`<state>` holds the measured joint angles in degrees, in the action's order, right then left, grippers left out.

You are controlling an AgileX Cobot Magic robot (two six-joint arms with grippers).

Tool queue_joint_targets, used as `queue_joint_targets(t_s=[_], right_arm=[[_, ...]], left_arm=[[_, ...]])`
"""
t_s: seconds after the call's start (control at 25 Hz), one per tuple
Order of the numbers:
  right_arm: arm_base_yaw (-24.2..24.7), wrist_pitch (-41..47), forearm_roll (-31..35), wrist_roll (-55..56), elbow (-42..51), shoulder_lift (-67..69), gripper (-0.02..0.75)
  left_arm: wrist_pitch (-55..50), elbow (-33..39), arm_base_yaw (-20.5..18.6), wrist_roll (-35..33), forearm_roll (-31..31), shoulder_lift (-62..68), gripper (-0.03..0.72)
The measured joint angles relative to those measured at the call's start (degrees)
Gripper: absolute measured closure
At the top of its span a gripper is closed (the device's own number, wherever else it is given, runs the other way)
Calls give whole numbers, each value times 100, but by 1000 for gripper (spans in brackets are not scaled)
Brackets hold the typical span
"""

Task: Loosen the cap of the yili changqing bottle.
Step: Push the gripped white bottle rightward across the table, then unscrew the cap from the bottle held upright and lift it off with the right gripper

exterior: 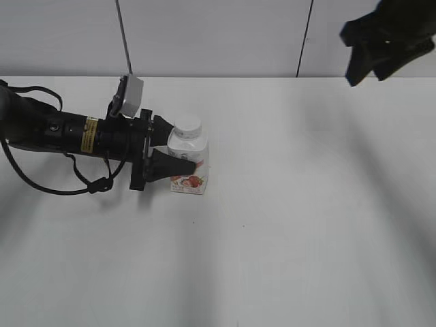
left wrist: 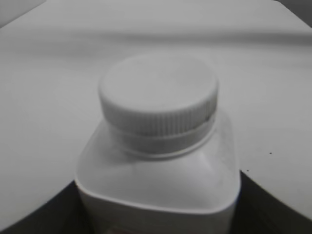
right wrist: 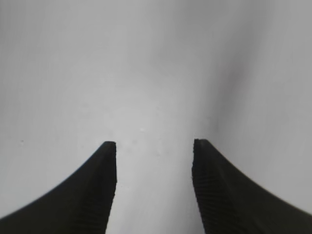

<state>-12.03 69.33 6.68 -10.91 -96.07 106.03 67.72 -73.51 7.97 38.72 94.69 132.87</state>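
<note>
1. One yili changqing bottle (exterior: 189, 163) stands upright on the table (exterior: 306, 225), left of centre.
2. One cap (exterior: 187, 125) sits on its neck.
3. Left gripper (exterior: 178, 151) jaws pinch the bottle's body.
4. Right gripper (right wrist: 154, 148) jaws spread, raised well apart.

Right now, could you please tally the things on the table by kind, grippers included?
Bottle: 1, the yili changqing bottle
Cap: 1, the cap, on the bottle's neck
Grippers: 2, the left gripper and the right gripper
Total: 4

bench (exterior: 286, 225): plain white, soft grey shadows
wall (exterior: 218, 34): pale panels, two dark vertical seams
</note>
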Motion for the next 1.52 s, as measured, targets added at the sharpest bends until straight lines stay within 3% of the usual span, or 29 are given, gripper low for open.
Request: queue_joint_targets(t_s=[0.36, 0.56, 0.96, 1.52], right_arm=[[-1479, 20, 457, -274, -617, 708, 332], [-1922, 33, 695, -1538, -1033, 1062, 332], [-2134, 38, 1052, -3345, -1165, 1325, 332], [-2186, -1, 1365, -3494, -1165, 1725, 332]], left_arm=[[-1, 0, 193, 39, 35, 0, 252], [1, 0, 314, 71, 56, 0, 252], [42, 0, 363, 77, 130, 0, 252], [74, 0, 363, 77, 194, 0, 253]])
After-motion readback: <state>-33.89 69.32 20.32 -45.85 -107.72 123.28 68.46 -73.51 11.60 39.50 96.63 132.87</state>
